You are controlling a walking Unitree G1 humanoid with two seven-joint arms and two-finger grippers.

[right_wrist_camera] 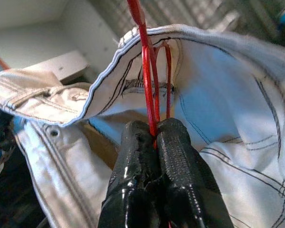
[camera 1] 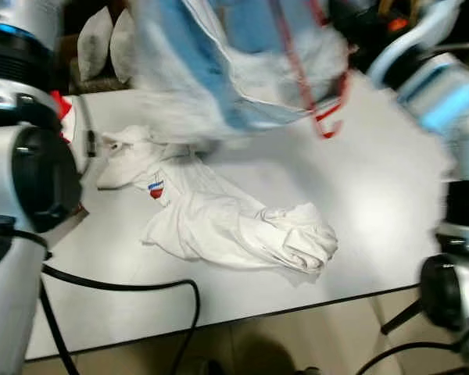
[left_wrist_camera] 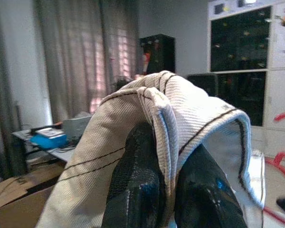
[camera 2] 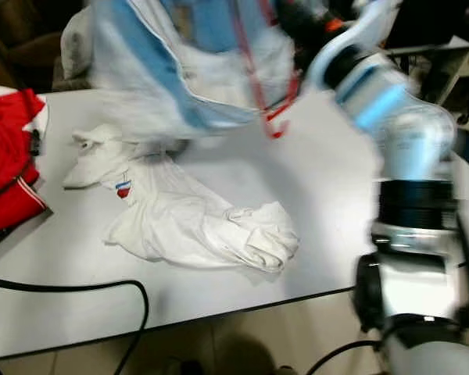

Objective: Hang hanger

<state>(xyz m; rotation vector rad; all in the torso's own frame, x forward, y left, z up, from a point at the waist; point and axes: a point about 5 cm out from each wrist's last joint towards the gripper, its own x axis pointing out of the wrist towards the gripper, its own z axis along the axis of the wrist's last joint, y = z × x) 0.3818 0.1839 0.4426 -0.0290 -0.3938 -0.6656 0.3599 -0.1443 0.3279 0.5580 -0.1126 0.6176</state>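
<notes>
Closest to me, my right jaws (right_wrist_camera: 154, 137) are clenched on the thin red hanger (right_wrist_camera: 149, 80), its wire running up from between my black fingers into the neck of the pale denim jacket (right_wrist_camera: 218, 99). My left jaws (left_wrist_camera: 168, 175) are clamped on a fold of that same jacket (left_wrist_camera: 190, 109), the cloth draped over both fingertips.

Looking down past my silver arms, the white tabletop (camera 1: 375, 203) spreads out below. A black cable (camera 1: 117, 283) loops across its near edge. In the middle lies a crumpled white shirt (camera 1: 227, 223) with a small red-and-blue badge (camera 1: 155, 188), flat on the surface and well apart from what I'm holding. At my left, a red garment (camera 2: 8, 156) sits on the tabletop's edge.

Further up, the jacket (camera 1: 234, 62) hangs in the air above the far part of the tabletop, blurred, blue lining showing, with the hanger's (camera 1: 328, 117) red corner poking out below its hem. Beyond it, white pillows (camera 1: 102, 43) rest against the dark background.
</notes>
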